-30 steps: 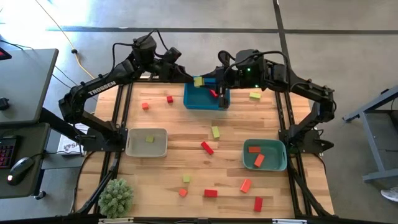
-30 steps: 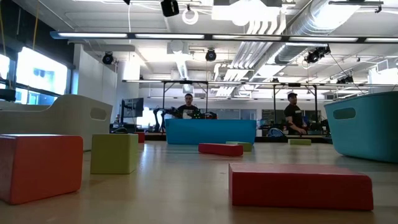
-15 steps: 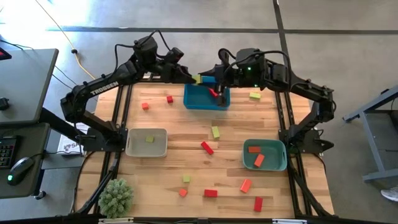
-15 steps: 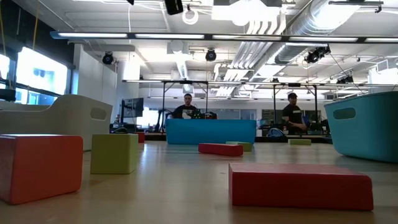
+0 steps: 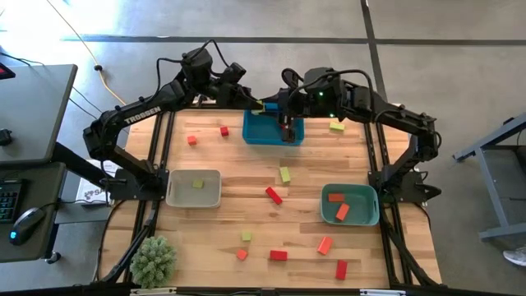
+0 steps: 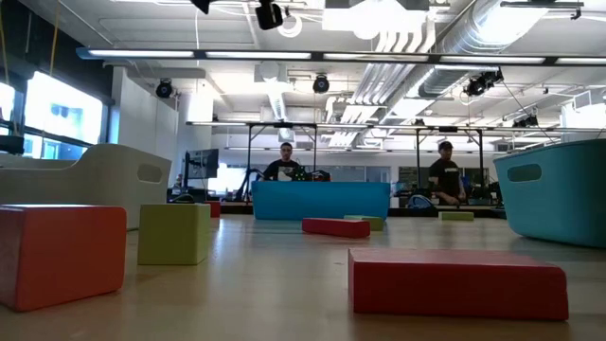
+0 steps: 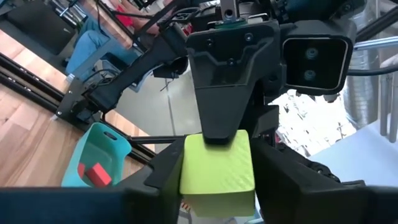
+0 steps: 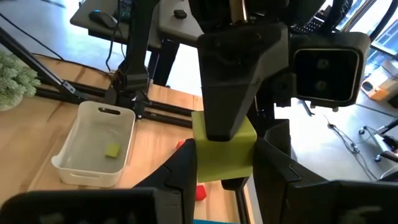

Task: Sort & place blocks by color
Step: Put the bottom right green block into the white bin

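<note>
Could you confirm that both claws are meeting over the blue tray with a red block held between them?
Not quite: the block between the left claw and right claw is yellow-green, not red, as both wrist views show. The rest holds: in the high view the claws meet over the blue tray.

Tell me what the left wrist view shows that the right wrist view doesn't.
Only the left wrist view shows the teal tray with red blocks inside. Only the right wrist view shows the beige tray holding one small yellow-green block, plus the fuzzy plant ball. Both show the same yellow-green cube held between the two grippers, the other arm's gripper facing the camera.
</note>
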